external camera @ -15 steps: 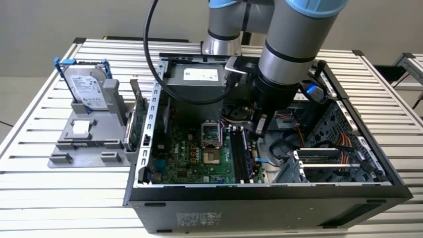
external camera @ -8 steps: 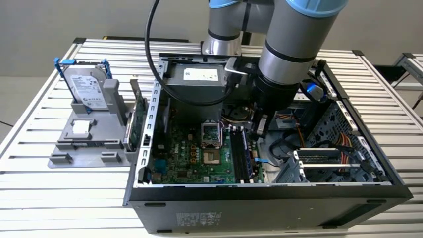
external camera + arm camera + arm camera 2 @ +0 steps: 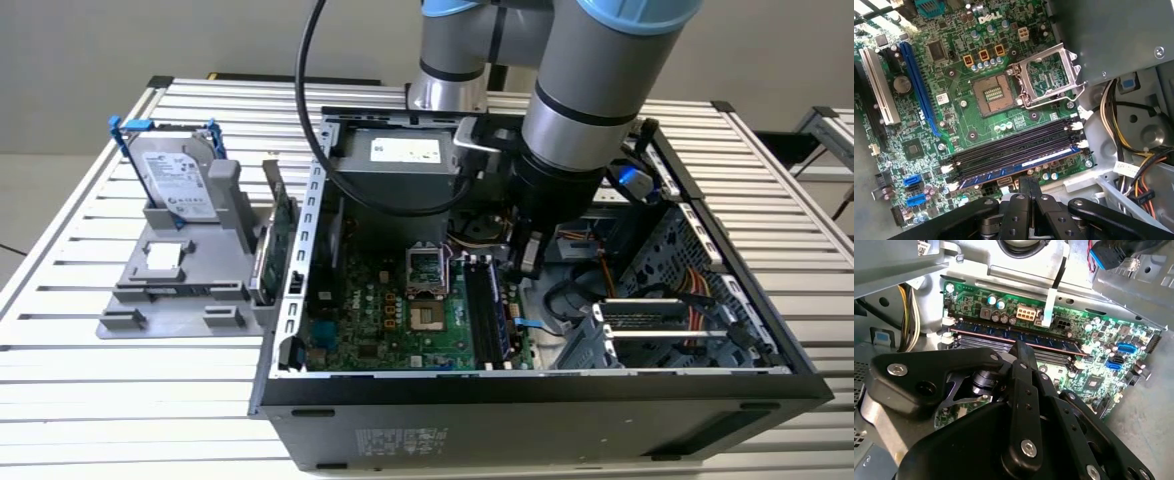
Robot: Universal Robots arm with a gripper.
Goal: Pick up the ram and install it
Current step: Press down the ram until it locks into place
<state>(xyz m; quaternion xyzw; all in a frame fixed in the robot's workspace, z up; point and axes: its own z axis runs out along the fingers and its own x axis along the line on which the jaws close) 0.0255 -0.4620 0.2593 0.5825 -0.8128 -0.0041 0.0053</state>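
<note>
In the exterior view, the arm is reaching down into the open computer case (image 3: 534, 395), which is lying on its side on a slatted metal table (image 3: 107, 400). The gripper (image 3: 525, 262) is hanging over the memory slots (image 3: 491, 312) at the motherboard's (image 3: 387, 310) edge toward the exterior view's right. A grey holder (image 3: 187, 290) is standing on the table at the exterior view's left, carrying a silver hard drive (image 3: 180, 175) with blue clips. A green expansion card (image 3: 276, 255) is standing upright just beside the case wall.

In the second wrist view, the gripper (image 3: 1023, 347) is showing its fingers pressed together, tips meeting directly over the ram (image 3: 1019, 336). The dark blue stick is lying along one of the memory slots (image 3: 1054, 356), apparently set in it.

In the first wrist view, the gripper (image 3: 1026, 180) is again closed, its tip just at the ram (image 3: 1019, 169), which is sitting in the outermost slot, nearest the gripper. The neighbouring slots (image 3: 1014, 147) are standing bare, beside the open processor socket (image 3: 994, 92).

I cannot tell whether the stick is fully seated. If the fingertips are bearing down off-centre, one end could stay high and its latch unlocked; a skewed push could stress the slot or board.

The room beyond is plain, with a pale wall and a second slatted table (image 3: 830, 140) at the exterior view's right.
</note>
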